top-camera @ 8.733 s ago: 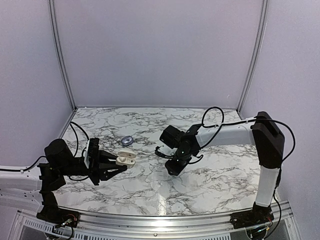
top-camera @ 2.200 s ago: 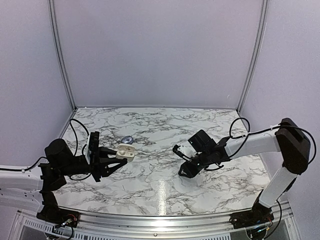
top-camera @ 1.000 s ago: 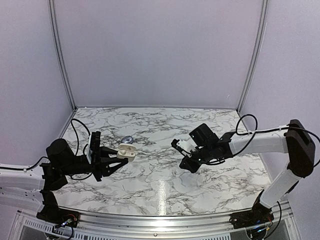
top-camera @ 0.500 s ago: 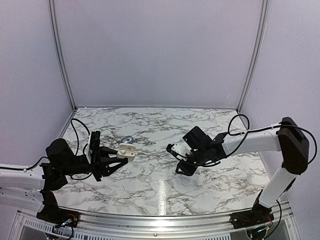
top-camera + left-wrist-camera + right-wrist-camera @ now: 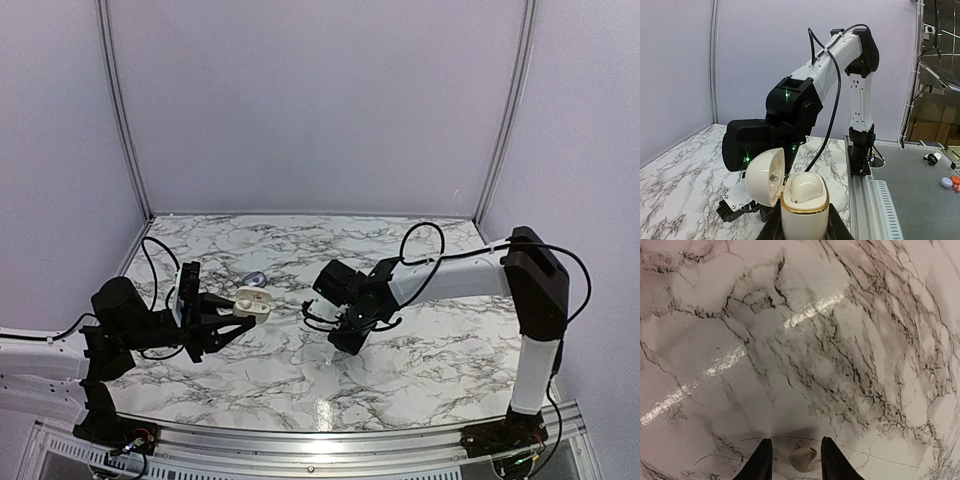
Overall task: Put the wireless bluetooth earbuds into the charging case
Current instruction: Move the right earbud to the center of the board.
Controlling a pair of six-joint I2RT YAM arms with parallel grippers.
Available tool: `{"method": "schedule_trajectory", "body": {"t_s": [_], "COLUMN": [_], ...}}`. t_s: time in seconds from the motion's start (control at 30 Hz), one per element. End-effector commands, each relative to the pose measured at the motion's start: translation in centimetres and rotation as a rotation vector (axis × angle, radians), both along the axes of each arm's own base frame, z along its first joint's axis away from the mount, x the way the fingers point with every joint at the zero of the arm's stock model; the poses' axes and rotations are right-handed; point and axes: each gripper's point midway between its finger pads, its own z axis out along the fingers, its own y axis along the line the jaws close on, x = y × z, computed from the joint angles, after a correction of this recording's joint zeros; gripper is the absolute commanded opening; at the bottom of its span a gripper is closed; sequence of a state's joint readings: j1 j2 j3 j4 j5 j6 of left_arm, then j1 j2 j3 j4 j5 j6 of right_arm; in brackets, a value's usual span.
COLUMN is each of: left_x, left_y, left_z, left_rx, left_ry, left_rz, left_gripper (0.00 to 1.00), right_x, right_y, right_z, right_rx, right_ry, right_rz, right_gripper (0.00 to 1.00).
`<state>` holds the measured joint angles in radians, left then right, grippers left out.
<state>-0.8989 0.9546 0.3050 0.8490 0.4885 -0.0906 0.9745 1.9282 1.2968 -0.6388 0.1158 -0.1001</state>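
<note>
— Left gripper [image 5: 805, 231]: what's it got?
— Clamped on the charging case [image 5: 802, 200], upright between its fingers, lid swung open to one side.
— And the right gripper [image 5: 795, 442]?
— Jaws parted, low over the marble table [image 5: 840, 340]. One pale earbud [image 5: 803, 459] sits between its fingertips, nearer one finger, not pinched.

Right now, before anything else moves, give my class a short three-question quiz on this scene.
1. True or false: the case is shut.
2. Which arm's jaws hold the case? A) left B) right
3. Fill in: the small pale thing between the right jaws, just over the marble table, is an ____.
Key: 1 false, it stands open. 2 A. 3 earbud.
</note>
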Motion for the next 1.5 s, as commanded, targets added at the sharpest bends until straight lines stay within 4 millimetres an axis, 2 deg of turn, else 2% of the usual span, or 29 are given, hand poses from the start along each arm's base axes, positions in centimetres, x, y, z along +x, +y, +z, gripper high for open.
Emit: {"method": "schedule_trajectory", "body": {"t_s": [0.0,0.2,0.4,0.57,0.67,0.87,0.97,1.13,1.47], "left_x": [-0.2,-0.1,0.0,0.0,0.1,0.1,0.1,0.1,0.0], "left_y": [0.3,0.3,0.3,0.4,0.4,0.4,0.3,0.2,0.4], "left_z": [1.2,0.9,0.8,1.0,0.9,0.9,0.9,1.0,1.0], "left_rx": [-0.043,-0.036,-0.034,-0.038,-0.037,-0.039,-0.038,-0.043,-0.048], "left_ry": [-0.031,-0.029,-0.027,-0.031,-0.028,-0.024,-0.023,-0.02,-0.019], "left_rz": [-0.007,-0.007,-0.003,-0.001,0.0,0.0,-0.004,-0.007,-0.006], "left_gripper": [0.0,0.0,0.0,0.0,0.0,0.0,0.0,0.0,0.0], "right_x": [0.1,-0.1,-0.5,-1.2,-2.6,-7.1,-8.7,-11.4,-12.1], "right_y": [-1.4,-2.0,-2.5,-3.0,-3.0,-1.9,-1.8,-1.8,-2.1], "right_z": [0.2,-1.3,-1.8,-1.6,-1.6,-0.6,-0.2,-1.0,-2.2], "right_rx": [-0.124,-0.188,-0.208,-0.203,-0.173,-0.058,-0.058,-0.105,-0.237], "right_ry": [-0.003,0.03,0.047,0.074,0.135,0.313,0.344,0.401,0.342], "right_rz": [-0.031,-0.022,-0.023,-0.039,-0.037,-0.017,-0.023,-0.015,0.01], "right_gripper": [0.34,0.3,0.19,0.16,0.14,0.14,0.15,0.15,0.24]}}
